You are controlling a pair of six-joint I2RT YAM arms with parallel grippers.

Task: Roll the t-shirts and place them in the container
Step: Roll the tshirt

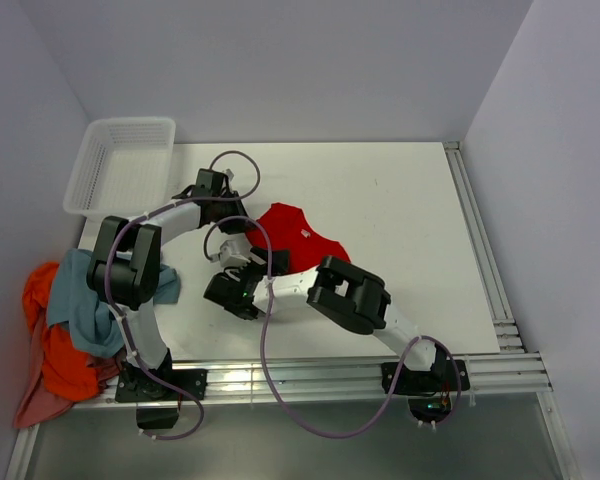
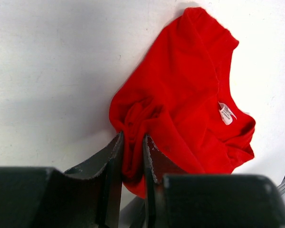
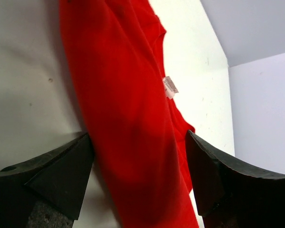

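Note:
A bright red t-shirt [image 1: 305,240] lies bunched on the white table [image 1: 410,210], with its white neck label [image 2: 225,114] showing. My left gripper [image 2: 132,137] is shut on a gathered fold at the shirt's [image 2: 180,90] near edge; from above it [image 1: 248,232] sits at the shirt's left end. My right gripper [image 3: 137,135] stands open, its fingers straddling the red cloth [image 3: 123,118] without pinching it; from above it [image 1: 242,265] is just in front of the left one. A grey-blue t-shirt [image 1: 80,295], an orange one [image 1: 55,345] and a pale pink one [image 1: 35,405] are heaped at the table's left front corner.
A white perforated basket [image 1: 130,122] stands at the back left corner. Metal rails run along the table's right edge [image 1: 485,260] and front edge [image 1: 310,378]. Grey walls close in the back and both sides.

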